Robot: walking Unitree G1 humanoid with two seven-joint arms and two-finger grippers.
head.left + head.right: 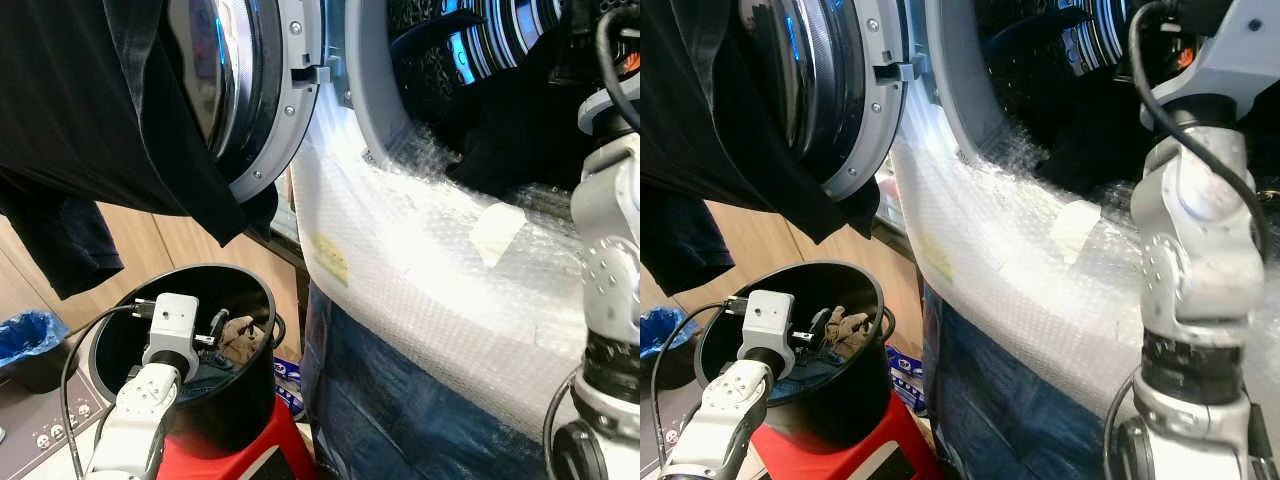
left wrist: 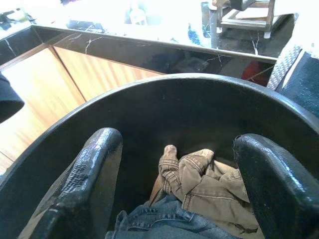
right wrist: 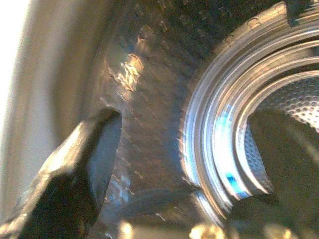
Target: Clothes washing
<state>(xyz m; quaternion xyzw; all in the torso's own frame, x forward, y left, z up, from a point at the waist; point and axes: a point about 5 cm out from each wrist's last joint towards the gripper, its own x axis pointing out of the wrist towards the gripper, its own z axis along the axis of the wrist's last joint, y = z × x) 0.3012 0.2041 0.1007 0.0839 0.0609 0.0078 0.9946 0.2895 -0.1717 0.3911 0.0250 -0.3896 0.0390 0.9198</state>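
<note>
My left gripper is open inside a black bucket, its two black fingers spread just above the laundry. A tan garment lies on a blue denim piece at the bucket's bottom. My right arm reaches up to the washing machine's drum mouth, where dark clothes lie. In the right wrist view my right gripper is open in front of the shiny drum ring, both fingers showing. A black garment hangs over the open washer door.
Bubble wrap covers the washer's front below the opening. The bucket stands on a red stool. A blue bag and a wooden cabinet front are at the left. A dark blue cloth hangs under the wrap.
</note>
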